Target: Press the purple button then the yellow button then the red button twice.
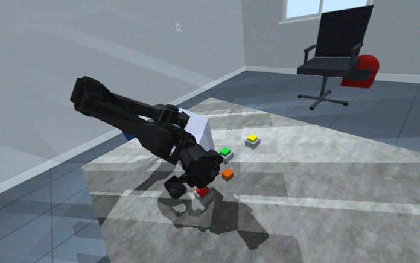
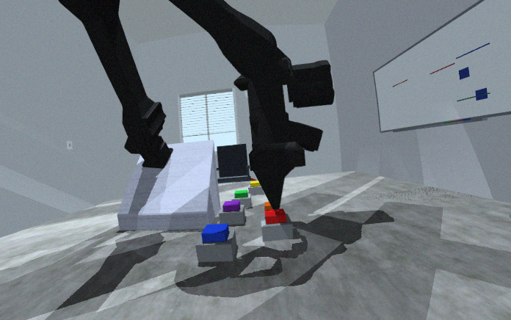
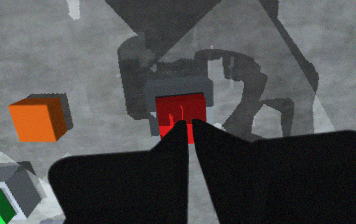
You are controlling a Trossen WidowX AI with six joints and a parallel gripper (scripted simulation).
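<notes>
Red button [image 2: 275, 216] was under our claw [image 2: 276, 206], fingers together and holding nothing; we guessed the red presses were left.

I can read no text, label, brand or number anywhere; the whiteboard [image 2: 445, 78] at my two o'clock carries only coloured lines and squares.

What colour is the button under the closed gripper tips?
Red: the button under the gripper tips has a red cap, clearest in the wrist view.
</notes>
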